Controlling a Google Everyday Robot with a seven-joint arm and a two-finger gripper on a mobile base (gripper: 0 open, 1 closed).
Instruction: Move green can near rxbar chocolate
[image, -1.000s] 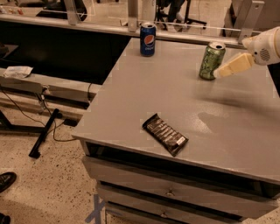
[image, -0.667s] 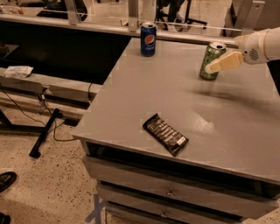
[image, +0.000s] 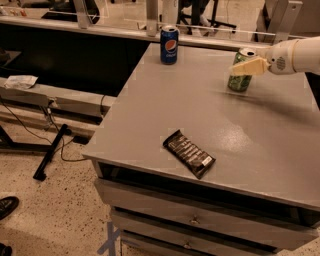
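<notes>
The green can (image: 239, 83) stands upright on the grey table (image: 210, 105) near its far right side. My gripper (image: 242, 67) reaches in from the right on a white arm and overlaps the upper part of the can, in front of it. The rxbar chocolate (image: 189, 153), a dark flat bar, lies diagonally near the table's front edge, well apart from the can.
A blue Pepsi can (image: 169, 45) stands upright at the table's far left corner. Drawers (image: 190, 220) sit under the table front. Left of the table are a lower bench (image: 45, 95), cables and a stand foot on the speckled floor. A railing runs behind the table.
My gripper has moved left and slightly up, from beside the green can's right side to across its upper part. The can, the bar and the Pepsi can have stayed in place.
</notes>
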